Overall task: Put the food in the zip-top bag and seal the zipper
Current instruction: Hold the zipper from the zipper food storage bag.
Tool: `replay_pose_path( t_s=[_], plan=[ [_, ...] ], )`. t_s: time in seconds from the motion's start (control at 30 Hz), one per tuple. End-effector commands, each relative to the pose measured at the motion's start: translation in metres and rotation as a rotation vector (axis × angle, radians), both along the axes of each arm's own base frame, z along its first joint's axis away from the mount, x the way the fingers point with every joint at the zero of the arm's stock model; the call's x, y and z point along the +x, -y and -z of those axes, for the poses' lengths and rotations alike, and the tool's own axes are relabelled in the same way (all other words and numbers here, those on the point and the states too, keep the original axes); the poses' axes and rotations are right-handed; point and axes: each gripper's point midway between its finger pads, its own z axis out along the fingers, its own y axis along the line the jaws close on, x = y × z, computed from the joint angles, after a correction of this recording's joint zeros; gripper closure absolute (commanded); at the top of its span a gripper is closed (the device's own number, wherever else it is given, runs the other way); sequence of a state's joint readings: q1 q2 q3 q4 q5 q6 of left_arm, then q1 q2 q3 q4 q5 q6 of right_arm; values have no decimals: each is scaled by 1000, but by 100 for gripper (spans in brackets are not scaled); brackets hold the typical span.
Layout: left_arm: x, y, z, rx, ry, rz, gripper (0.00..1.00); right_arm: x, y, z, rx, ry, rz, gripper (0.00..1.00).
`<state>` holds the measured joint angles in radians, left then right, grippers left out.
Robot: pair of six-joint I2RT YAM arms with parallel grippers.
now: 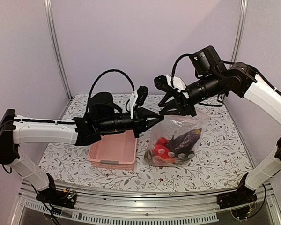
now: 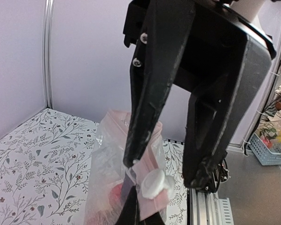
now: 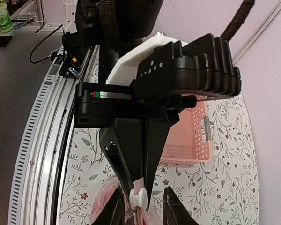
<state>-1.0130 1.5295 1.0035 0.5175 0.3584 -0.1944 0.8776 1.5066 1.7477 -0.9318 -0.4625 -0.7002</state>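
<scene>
Pinching the top edge of the clear crinkly zip-top bag (image 1: pixel 178 133) with my left tool (image 1: pixel 157 114), jaws closed on the plastic, centre of the top view. My right tool (image 3: pixel 145 208) is partly open, fingers either side of the bag mouth and its small white plastic slider (image 3: pixel 138 199), not clamped. Bag stands on the floral tabletop (image 1: pixel 215 159), red and dark purple plastic food (image 1: pixel 166 150) piled at its bottom. Pink lattice basket (image 1: pixel 114 152) just left of it.
</scene>
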Motion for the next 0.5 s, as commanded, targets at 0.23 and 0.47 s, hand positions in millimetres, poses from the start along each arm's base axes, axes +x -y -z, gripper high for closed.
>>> replay_pose_path(
  t_s=[0.23,0.47],
  plan=[
    [-10,-3,-22,-33,36,5,100,2,0,15,-49,35,18,73],
    [-9,-3,-23,-30,40,4,100,1,-1,18,-63,57,21,80]
  ],
)
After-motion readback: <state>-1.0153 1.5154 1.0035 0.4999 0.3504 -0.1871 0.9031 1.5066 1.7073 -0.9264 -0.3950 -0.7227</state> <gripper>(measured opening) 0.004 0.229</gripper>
